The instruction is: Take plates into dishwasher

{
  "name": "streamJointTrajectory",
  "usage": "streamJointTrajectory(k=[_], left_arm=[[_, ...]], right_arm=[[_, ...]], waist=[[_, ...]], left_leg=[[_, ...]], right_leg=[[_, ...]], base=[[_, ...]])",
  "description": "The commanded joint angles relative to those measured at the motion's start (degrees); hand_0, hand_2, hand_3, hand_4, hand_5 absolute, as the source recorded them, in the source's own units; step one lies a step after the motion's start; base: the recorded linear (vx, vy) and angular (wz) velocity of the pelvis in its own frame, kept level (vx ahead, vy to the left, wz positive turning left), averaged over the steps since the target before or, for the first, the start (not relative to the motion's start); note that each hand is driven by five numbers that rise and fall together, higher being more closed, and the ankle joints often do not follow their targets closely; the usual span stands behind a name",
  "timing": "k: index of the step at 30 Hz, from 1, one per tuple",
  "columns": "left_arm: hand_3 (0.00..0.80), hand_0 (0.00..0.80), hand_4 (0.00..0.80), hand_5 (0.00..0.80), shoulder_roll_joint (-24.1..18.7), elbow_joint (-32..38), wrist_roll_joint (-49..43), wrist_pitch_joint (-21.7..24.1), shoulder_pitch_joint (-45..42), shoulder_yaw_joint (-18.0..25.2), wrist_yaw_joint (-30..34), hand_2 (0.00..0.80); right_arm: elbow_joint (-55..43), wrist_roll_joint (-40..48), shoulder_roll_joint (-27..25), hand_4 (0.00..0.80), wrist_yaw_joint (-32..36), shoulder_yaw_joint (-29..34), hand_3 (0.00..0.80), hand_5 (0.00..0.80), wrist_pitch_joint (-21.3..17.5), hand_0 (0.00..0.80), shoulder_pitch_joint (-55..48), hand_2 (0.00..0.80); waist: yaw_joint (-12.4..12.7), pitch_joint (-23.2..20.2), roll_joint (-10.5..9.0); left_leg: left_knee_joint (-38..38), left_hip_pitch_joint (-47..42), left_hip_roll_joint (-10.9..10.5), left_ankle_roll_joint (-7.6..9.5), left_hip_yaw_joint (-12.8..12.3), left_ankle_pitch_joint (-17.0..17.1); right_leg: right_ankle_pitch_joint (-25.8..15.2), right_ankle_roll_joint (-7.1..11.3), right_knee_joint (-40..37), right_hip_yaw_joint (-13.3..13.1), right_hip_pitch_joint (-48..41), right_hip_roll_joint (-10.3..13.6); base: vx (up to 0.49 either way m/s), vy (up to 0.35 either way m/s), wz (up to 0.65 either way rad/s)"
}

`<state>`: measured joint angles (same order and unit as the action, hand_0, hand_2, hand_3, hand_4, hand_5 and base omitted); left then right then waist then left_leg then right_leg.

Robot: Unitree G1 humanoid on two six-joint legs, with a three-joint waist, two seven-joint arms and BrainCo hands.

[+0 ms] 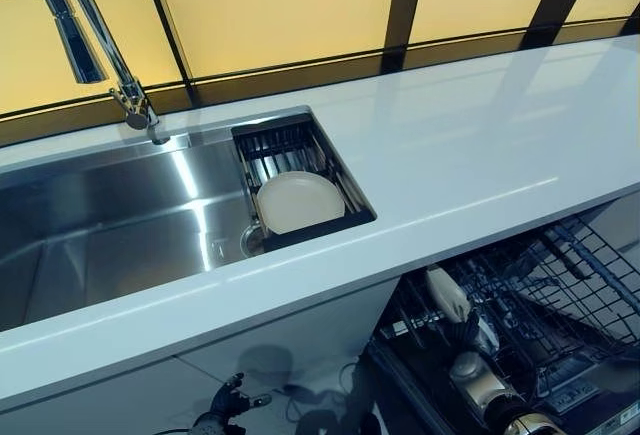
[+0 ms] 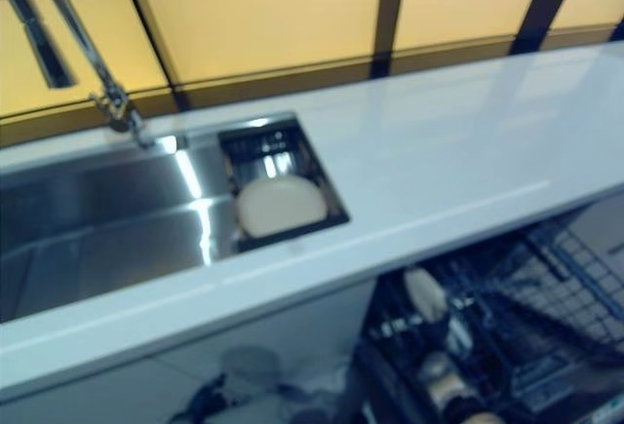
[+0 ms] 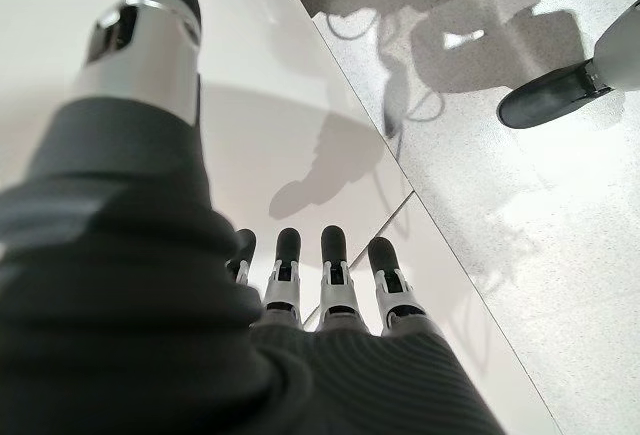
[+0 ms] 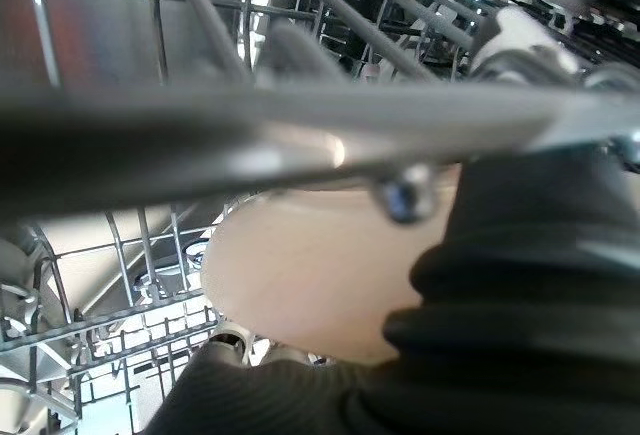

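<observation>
Spanning the scene: a white counter and steel sink, with the dishwasher rack standing pulled out below. Resting in the sink's drainer: one plate. Sitting against the right hand among the rack wires: a second plate, fingers hidden, grip impossible to tell. Probably needing an upright, edge-first slide between tines. Hanging low by the cabinet: left hand, fingers straight, apart. Showing no legible writing.

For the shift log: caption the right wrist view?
Right hand against a cream plate among the dishwasher rack wires.
</observation>
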<state>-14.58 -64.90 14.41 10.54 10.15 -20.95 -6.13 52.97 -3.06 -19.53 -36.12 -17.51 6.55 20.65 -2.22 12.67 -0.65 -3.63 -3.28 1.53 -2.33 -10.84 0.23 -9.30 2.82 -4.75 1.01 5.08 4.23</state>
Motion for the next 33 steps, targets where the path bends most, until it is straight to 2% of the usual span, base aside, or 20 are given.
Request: streamJointTrajectory(k=[1, 12, 23, 33], left_arm=[[0.000, 0.000, 0.000, 0.000, -0.2, -1.2, -0.3, 1.6, 3.0, 1.7, -1.0, 0.000], [0.000, 0.000, 0.000, 0.000, -0.8, 1.9, -0.5, 0.5, 0.1, 5.0, -2.3, 0.000], [0.000, 0.000, 0.000, 0.000, -1.0, 3.0, -1.3, 0.1, -1.4, 7.9, -2.6, 0.000], [0.000, 0.000, 0.000, 0.000, -1.9, 3.3, -1.3, -0.2, -1.8, 10.0, -3.0, 0.000]], right_arm=[[-3.6, 1.7, -1.1, 0.000, 0.0, 0.0, 0.000, 0.000, -1.6, 0.000, -0.2, 0.000], [-17.5, 2.4, -2.8, 0.000, 4.0, 2.2, 0.000, 0.000, -1.4, 0.000, -7.8, 0.000], [-23.8, -1.2, -2.1, 0.000, 9.4, 3.7, 0.000, 0.000, -3.3, 0.000, -15.1, 0.000], [-27.0, -0.4, -2.2, 0.000, 11.3, 6.8, 0.000, 0.000, -4.5, 0.000, -19.7, 0.000]], waist=[[0.5, 1.3, -1.78], [-0.9, 1.4, -2.57], [-2.7, 1.0, -3.59], [-4.2, 1.2, -4.47]], left_leg=[[3.0, 4.6, -1.3, 3.15, 3.8, -0.1], [3.1, 4.1, -0.8, 3.31, 2.5, -0.4], [2.9, 3.5, -0.4, 3.59, 1.4, -0.6], [2.6, 3.2, 0.0, 3.80, 0.3, -0.6]], right_leg=[[3.8, 2.00, 5.9, 1.4, -0.4, 1.5], [3.6, 2.29, 5.9, 1.2, -0.5, 1.5], [3.3, 2.76, 5.8, 0.3, -0.6, 1.3], [2.7, 3.33, 5.5, -0.6, -0.3, 1.1]], base=[[0.000, 0.000, 0.00], [-0.002, 0.005, -0.04], [-0.002, 0.005, -0.05], [-0.012, -0.003, -0.06]])
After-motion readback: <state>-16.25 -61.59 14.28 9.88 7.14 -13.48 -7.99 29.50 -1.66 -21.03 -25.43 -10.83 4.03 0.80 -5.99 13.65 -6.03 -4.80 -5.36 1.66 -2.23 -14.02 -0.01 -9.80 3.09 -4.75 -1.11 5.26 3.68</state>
